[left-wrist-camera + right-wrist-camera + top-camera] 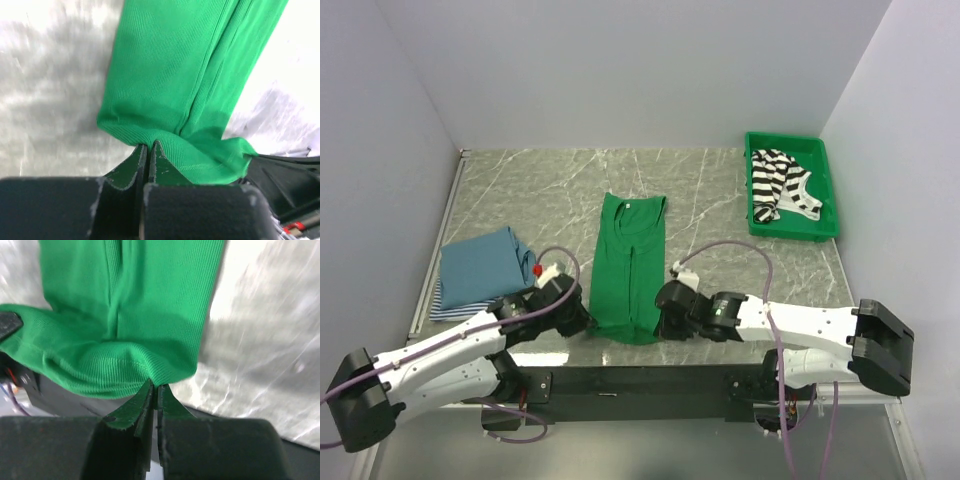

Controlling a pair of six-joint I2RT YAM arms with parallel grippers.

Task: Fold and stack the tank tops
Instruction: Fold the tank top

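Marbled grey table w/ white walls closing round three sides. Lying down table's middle, folded lengthwise into narrow strip: green tank top, neckline twd far edge, hem reaching near edge. Pinching hem's left corner: left gripper, fingers closed tight on green cloth, fabric bunching just above tips. Pinching hem's right corner: right gripper, fingers likewise pressing together on ribbed edge, no gap showing. Sitting nr table's left edge: blue tank top, folded, resting on blue-white striped tank top peeking out beneath. Standing at far right corner: green bin, holding black-and-white striped tank top, crumpled, unfolded.
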